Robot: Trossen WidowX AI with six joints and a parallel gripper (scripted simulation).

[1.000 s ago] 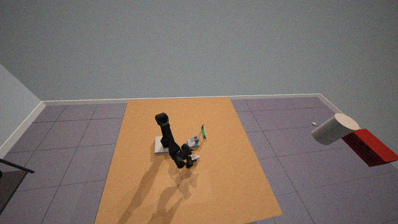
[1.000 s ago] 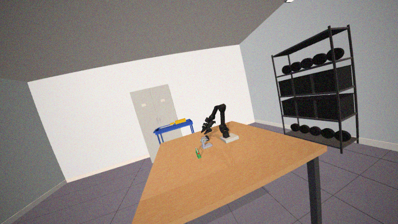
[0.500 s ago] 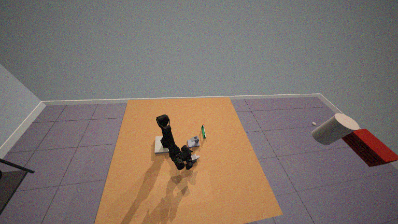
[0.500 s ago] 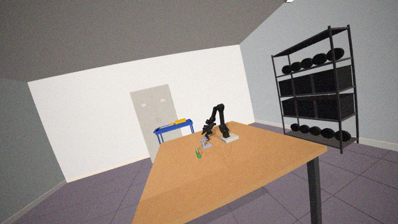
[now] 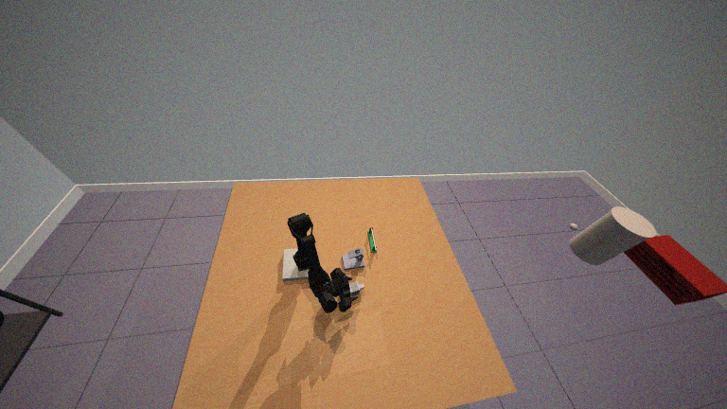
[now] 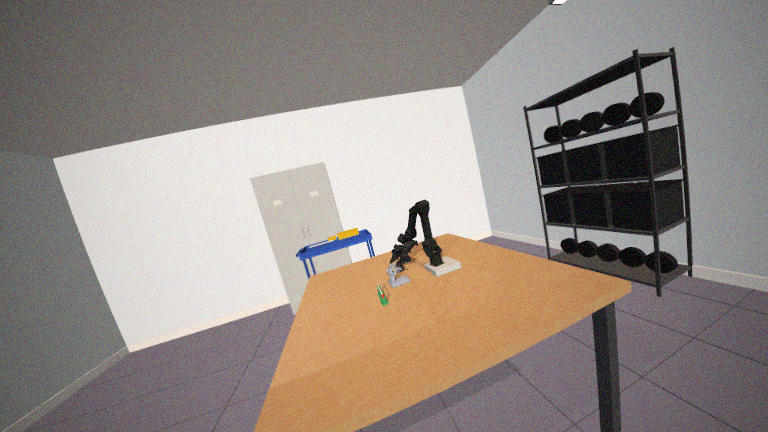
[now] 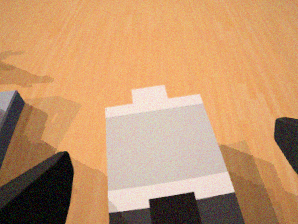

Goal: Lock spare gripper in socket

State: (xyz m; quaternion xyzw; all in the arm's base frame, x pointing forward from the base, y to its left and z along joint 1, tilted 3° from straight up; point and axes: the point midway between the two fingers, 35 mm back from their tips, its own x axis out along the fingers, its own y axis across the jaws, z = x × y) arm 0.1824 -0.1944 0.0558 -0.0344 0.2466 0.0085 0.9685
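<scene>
The spare gripper (image 7: 160, 145) (image 5: 357, 288), a pale grey block with a small spigot at its far end and a dark part at its near end, lies on the orange table (image 5: 406, 330) (image 6: 483, 322). My gripper (image 7: 176, 145) (image 5: 350, 292) (image 6: 396, 262) is open and low over it, with one dark finger on each side and not touching it. The grey mount (image 5: 353, 257) (image 6: 397, 279) stands beside the spare gripper, and its edge shows in the wrist view (image 7: 8, 112). The lock pin on its green rest (image 5: 372, 240) (image 6: 379, 294) lies apart from the mount.
The arm's pale base plate (image 5: 291, 269) (image 6: 444, 265) sits left of the mount. A black shelf rack (image 6: 606, 171) and a blue cart (image 6: 335, 247) stand off the table. A grey cylinder beside a red block (image 5: 610, 235) is at the right.
</scene>
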